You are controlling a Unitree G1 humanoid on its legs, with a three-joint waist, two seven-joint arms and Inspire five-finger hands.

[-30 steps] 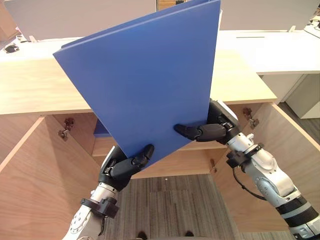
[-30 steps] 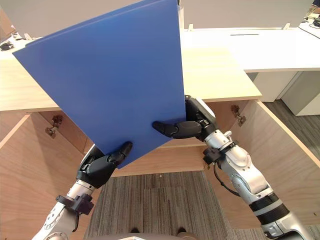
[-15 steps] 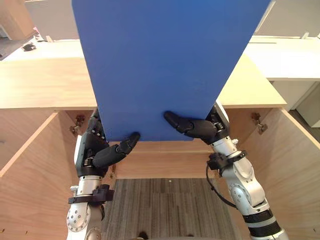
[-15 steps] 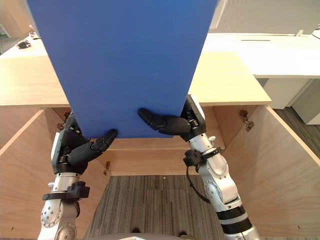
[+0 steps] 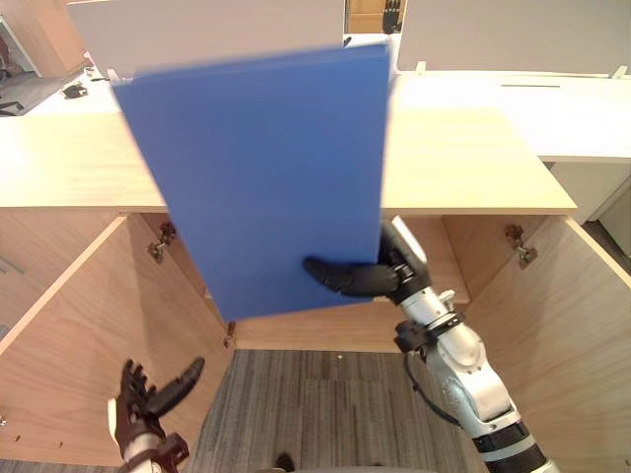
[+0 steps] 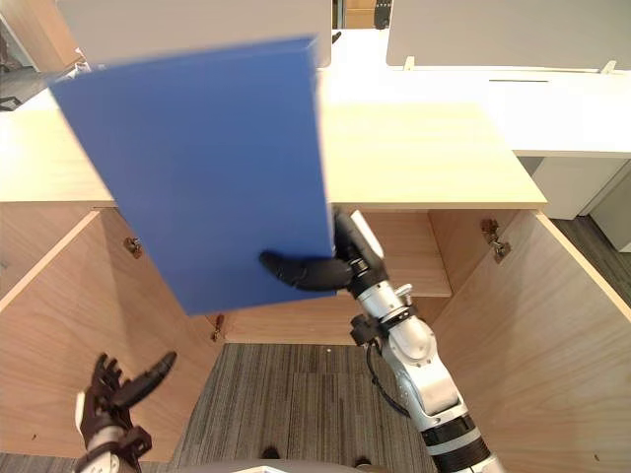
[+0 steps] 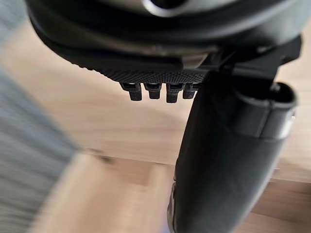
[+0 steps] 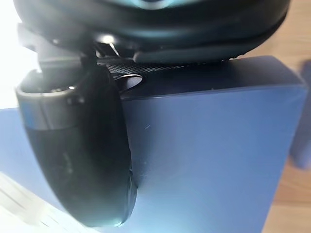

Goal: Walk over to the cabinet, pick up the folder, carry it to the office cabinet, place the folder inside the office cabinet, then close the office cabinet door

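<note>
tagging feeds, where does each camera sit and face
Left eye view: head, looking down at the flat blue folder, open light-wood office cabinet, right hand and left hand.
Right eye view: same scene, slightly rightward.
Left wrist view: left wrist, along its open hand toward wood.
Right wrist view: right wrist, along its thumb pinching the folder.
Shared: eye views and right wrist view show the folder.
</note>
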